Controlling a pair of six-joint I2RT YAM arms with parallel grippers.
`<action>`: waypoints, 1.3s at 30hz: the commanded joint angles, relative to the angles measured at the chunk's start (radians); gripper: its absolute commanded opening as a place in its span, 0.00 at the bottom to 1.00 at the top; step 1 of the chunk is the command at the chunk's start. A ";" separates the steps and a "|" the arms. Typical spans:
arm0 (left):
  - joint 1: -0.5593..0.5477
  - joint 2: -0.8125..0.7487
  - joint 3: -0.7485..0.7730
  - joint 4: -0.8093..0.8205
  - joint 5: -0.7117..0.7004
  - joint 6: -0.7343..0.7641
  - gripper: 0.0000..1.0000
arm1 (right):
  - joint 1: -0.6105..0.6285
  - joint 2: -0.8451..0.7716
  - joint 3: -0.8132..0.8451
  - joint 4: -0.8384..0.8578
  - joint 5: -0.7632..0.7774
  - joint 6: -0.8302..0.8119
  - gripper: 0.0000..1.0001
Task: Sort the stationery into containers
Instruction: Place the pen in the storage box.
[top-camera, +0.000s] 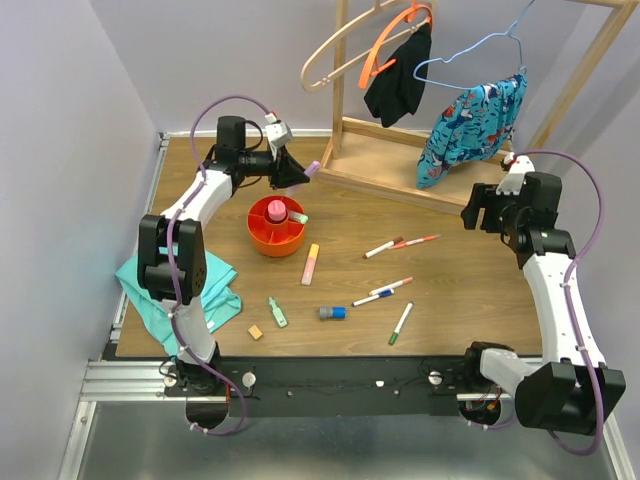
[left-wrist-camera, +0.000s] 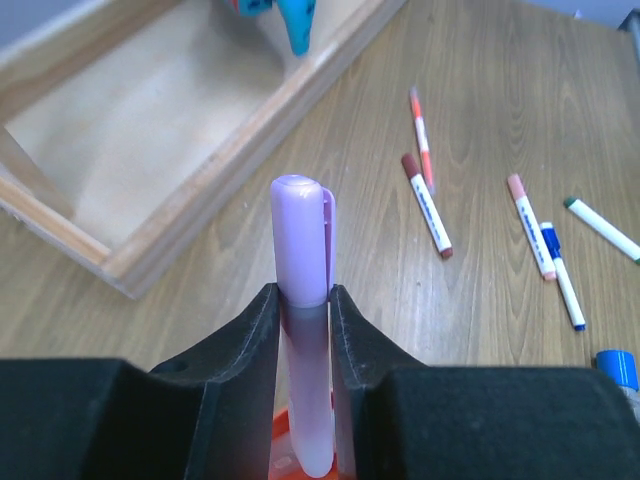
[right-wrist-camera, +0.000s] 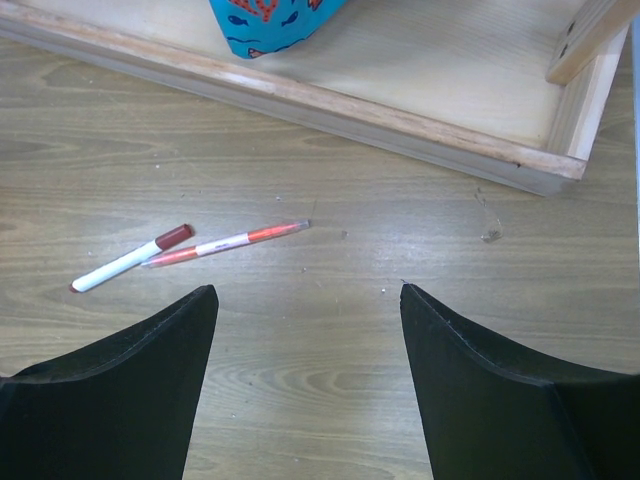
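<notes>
Stationery lies scattered on the table (top-camera: 450, 310) around the orange organiser (top-camera: 262, 238), mostly to its right. My left gripper (top-camera: 296, 172) is clamped on a purple highlighter (left-wrist-camera: 300, 240), held in the air above the organiser's far side, with the cap pointing away from my wrist. Inside the organiser sit a pink-topped tube (top-camera: 277, 210) and a green highlighter (top-camera: 298, 217). Just nearer than the organiser lies a yellow-and-pink highlighter (top-camera: 310, 264); nearer again are a second green highlighter (top-camera: 277, 312), a tan cube (top-camera: 255, 331) and a blue-grey piece (top-camera: 332, 313). Thin markers (top-camera: 390, 286) lie well to the organiser's right. My right gripper (right-wrist-camera: 308, 290) stands wide open and holds nothing, far to the organiser's right, by the wooden rack base (right-wrist-camera: 400, 130).
</notes>
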 joint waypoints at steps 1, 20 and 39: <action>0.028 0.036 0.017 0.194 0.153 -0.183 0.26 | -0.008 0.025 0.019 -0.020 -0.011 -0.026 0.81; 0.089 0.274 -0.143 1.575 0.227 -1.292 0.24 | -0.016 0.182 0.209 -0.088 0.020 -0.129 0.81; 0.116 0.341 -0.126 1.519 0.248 -1.297 0.24 | -0.016 0.243 0.206 -0.057 0.004 -0.130 0.81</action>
